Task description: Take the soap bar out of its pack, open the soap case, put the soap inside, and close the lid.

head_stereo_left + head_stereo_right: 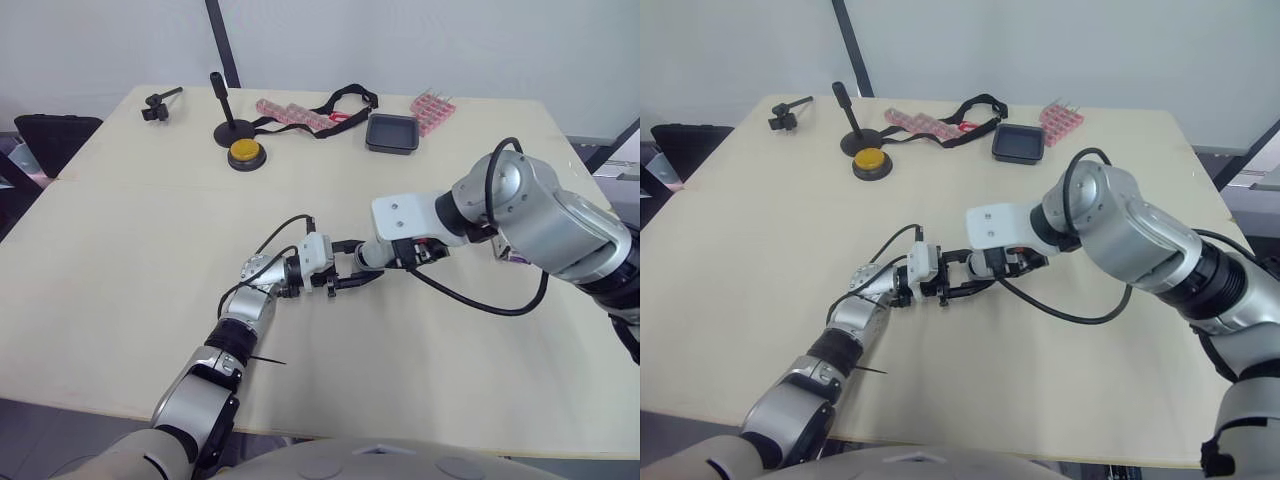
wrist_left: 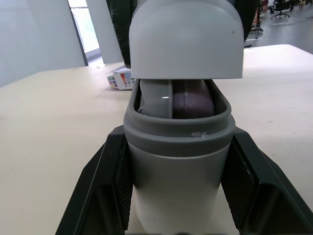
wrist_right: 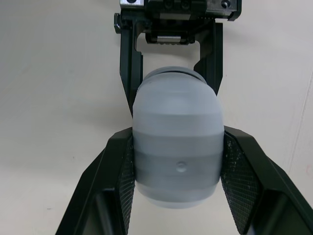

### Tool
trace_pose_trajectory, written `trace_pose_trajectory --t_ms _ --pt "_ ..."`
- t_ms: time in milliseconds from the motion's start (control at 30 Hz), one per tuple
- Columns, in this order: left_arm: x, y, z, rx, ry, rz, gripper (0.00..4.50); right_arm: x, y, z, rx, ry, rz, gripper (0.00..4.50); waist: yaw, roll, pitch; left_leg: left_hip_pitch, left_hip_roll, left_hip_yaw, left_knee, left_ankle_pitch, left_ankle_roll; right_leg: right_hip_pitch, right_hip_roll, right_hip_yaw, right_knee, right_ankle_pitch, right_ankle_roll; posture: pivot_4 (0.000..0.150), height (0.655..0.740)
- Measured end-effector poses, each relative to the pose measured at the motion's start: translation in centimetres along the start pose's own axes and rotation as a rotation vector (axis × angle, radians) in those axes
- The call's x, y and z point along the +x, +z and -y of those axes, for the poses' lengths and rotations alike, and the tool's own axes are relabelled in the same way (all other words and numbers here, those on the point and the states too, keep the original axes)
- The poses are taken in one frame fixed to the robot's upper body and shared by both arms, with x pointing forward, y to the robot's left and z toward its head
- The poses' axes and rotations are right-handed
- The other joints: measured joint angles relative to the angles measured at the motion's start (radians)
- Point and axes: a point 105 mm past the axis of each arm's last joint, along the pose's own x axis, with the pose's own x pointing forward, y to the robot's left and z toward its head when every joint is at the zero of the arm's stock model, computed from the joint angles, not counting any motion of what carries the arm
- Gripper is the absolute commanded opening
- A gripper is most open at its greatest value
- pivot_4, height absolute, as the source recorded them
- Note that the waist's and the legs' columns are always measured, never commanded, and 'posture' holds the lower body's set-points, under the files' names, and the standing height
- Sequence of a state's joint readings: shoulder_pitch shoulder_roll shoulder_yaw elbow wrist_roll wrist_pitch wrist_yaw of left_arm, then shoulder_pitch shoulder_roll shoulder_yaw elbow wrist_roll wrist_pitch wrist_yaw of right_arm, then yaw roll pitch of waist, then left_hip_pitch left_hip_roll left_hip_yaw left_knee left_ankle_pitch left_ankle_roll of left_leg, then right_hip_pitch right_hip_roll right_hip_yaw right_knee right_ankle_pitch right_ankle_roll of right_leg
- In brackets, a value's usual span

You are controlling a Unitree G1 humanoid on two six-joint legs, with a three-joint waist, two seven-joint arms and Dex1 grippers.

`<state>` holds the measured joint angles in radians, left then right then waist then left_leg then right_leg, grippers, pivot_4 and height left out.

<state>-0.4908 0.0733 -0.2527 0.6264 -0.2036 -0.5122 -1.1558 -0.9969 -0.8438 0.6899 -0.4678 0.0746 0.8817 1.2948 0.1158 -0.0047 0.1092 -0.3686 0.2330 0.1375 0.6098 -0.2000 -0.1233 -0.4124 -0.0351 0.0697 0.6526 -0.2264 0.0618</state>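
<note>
— Grey soap case (image 3: 177, 152): where is it against the grippers?
— At the centre of the head view, pinched between both. The left gripper (image 2: 178, 134) clamps the base, its fingers spread only to the case's width. The right gripper (image 3: 178, 134) grips the lid (image 2: 186, 39) end likewise.
— Soap?
— The dark soap bar (image 2: 193, 100) sits inside, with the lid raised just off the rim.

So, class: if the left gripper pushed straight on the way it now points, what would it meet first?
The left gripper would meet the soap case at once; its jaws are clamped on it. Just beyond, the right gripper faces it, gripping the same case, so that probably comes next.
</note>
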Motion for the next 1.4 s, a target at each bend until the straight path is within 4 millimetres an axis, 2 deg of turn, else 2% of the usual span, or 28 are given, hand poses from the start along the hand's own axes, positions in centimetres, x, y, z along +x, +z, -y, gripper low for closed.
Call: trace_pose_trajectory --t_ms 767,833,967,1000,1400 --pt "-0.20 -0.07 -0.27 -0.004 0.022 -0.011 1.92 0.46 0.37 0.62 -0.004 -0.008 -0.007 1.95 -0.008 0.000 -0.002 0.001 0.000 0.000 0.000 0.000 0.000 0.001 0.000 0.000 0.000 0.000 0.000 0.150 0.7395" --pt "-0.22 -0.05 -0.25 -0.004 0.022 -0.011 1.92 0.47 0.38 0.64 -0.008 -0.009 -0.007 2.99 -0.008 0.000 -0.002 0.001 0.000 0.000 0.000 0.000 0.000 0.001 0.000 0.000 0.000 0.000 0.000 0.150 0.7395" --pt "-0.10 0.00 -0.14 -0.002 0.015 -0.009 1.92 0.87 0.23 0.42 -0.005 0.002 -0.007 4.30 -0.007 0.000 -0.002 0.001 0.000 0.000 -0.001 0.000 0.000 0.001 0.000 0.000 -0.002 0.000 0.000 0.150 0.7395" --pt "-0.09 0.02 -0.13 -0.001 0.013 -0.009 1.92 0.90 0.21 0.42 -0.006 0.002 -0.009 4.46 -0.006 0.000 -0.002 0.001 0.000 0.000 -0.001 0.000 0.000 0.001 0.000 -0.001 -0.002 0.000 0.000 0.150 0.7395" --pt "-0.13 0.02 -0.08 -0.003 0.012 -0.010 1.92 0.90 0.16 0.57 -0.006 -0.013 -0.013 4.46 -0.007 -0.001 -0.002 0.000 0.000 0.000 -0.002 0.000 0.000 0.001 0.000 -0.001 -0.002 0.000 0.000 0.150 0.7395"
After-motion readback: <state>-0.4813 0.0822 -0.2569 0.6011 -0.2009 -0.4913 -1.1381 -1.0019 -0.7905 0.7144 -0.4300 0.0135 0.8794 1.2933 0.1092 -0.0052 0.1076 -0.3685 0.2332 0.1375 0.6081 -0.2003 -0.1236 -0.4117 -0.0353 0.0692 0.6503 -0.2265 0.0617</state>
